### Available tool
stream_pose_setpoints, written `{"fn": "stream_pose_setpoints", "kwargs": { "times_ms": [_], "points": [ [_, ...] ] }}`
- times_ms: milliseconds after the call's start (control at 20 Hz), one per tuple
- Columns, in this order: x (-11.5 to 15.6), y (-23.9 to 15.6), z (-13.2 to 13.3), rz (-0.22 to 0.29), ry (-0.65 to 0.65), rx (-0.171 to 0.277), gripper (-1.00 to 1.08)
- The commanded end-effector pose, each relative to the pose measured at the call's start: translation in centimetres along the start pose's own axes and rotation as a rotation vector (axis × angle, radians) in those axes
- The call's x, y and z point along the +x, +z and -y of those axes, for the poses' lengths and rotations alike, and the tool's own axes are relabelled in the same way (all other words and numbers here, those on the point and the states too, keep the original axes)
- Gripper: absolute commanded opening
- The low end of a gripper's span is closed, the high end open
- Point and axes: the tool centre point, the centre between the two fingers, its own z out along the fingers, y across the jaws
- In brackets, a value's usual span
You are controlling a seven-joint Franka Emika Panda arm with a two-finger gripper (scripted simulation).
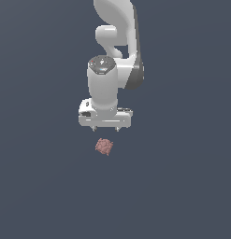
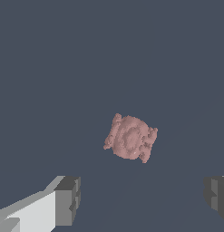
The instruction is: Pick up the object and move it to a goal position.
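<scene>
- Flat, even simulator light is filling both views; the dark slate-blue ground is showing no glare and no clear cast shadows.
- The white Panda arm is catching soft light from above, its upper curves reading bright while the undersides are fading to grey.
- The pinkish-brown lump is rendering crisply in the wrist view, with faint shading between its bumps.
- The grey finger pads are looking sharp-edged, with no blur or edge distortion showing.
</scene>
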Motion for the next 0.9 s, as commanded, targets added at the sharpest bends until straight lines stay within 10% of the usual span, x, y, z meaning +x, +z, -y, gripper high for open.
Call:
{"fn": "stream_pose_setpoints", "kwargs": {
  "times_ms": [0,850],
  "points": [
    [0.0,0.0,0.0,0.0,-0.001,0.0,1.0],
    [0.2,1.4,-0.3,0.009,-0.207,-0.002,1.0]
  ]
}}
